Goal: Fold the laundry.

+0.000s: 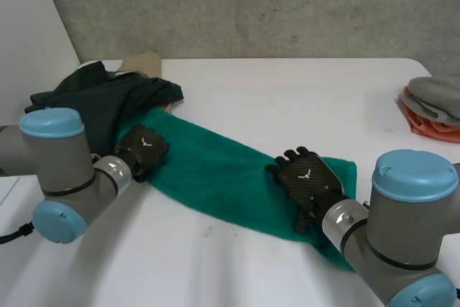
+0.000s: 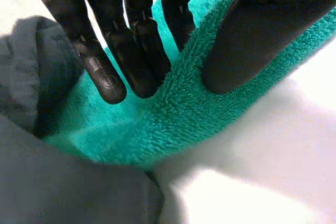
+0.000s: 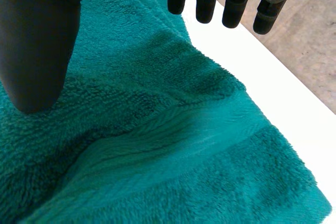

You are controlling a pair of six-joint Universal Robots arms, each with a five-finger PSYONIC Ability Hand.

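In the head view, a green towel point(image 1: 215, 177) lies flat in a long slanting strip across the white table point(image 1: 287, 98). Its far end is tucked against a heap of dark clothes point(image 1: 108, 98), and a small stack of folded things point(image 1: 435, 106) sits well apart at the table's right edge. The left hand point(image 1: 140, 150) rests on the towel's end by the dark heap. The right hand point(image 1: 305, 177) lies on the towel near its other end.

In the left wrist view, a raised ridge of the towel's edge stands between the fingers point(image 2: 131, 61) and the thumb point(image 2: 262, 35), which appear to pinch it.

In the right wrist view, the fingers point(image 3: 206, 3) are straight and spread from the thumb point(image 3: 37, 40), gripping nothing, with the towel's woven band and corner under the palm.

The towel looks thick, soft and limp. It should be light but will likely sag and drag on the table. The best places to take hold are probably the corners or the short hem at each end.
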